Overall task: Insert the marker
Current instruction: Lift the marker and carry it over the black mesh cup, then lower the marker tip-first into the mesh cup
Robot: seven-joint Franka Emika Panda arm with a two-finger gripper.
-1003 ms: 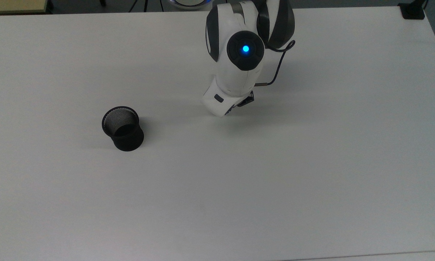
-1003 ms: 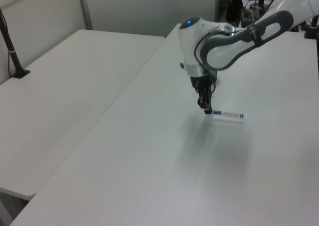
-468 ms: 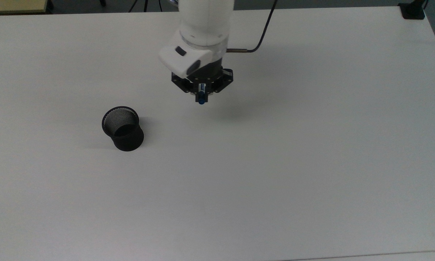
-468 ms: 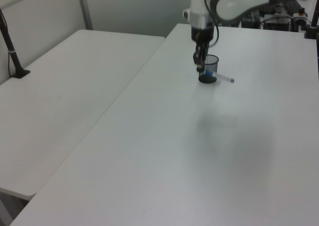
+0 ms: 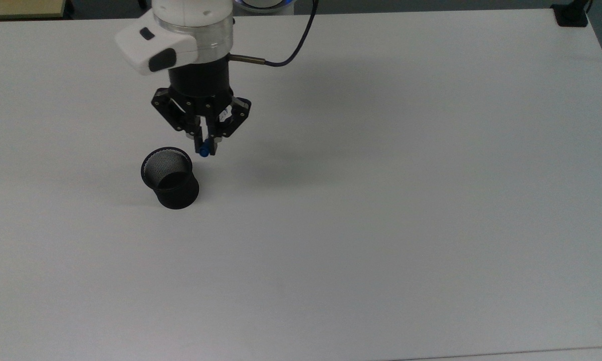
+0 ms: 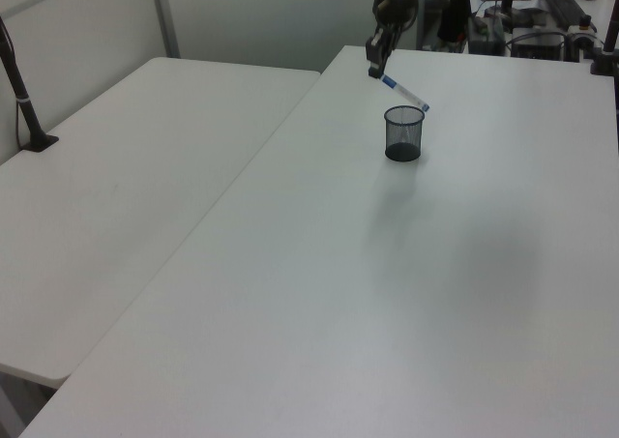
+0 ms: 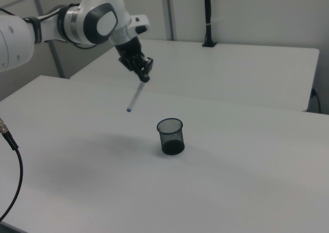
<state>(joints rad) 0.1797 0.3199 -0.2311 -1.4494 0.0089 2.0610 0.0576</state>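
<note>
Gripper [image 7: 144, 76] clamped on marker [image 7: 135, 97] (tilted), near mesh cup [image 7: 170, 136], airborne.

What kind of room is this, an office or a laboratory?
Probably a robotics laboratory. A robot arm's gripper holds a marker above a bare white table with a mesh cup, and plain partition walls stand behind a second table.
</note>
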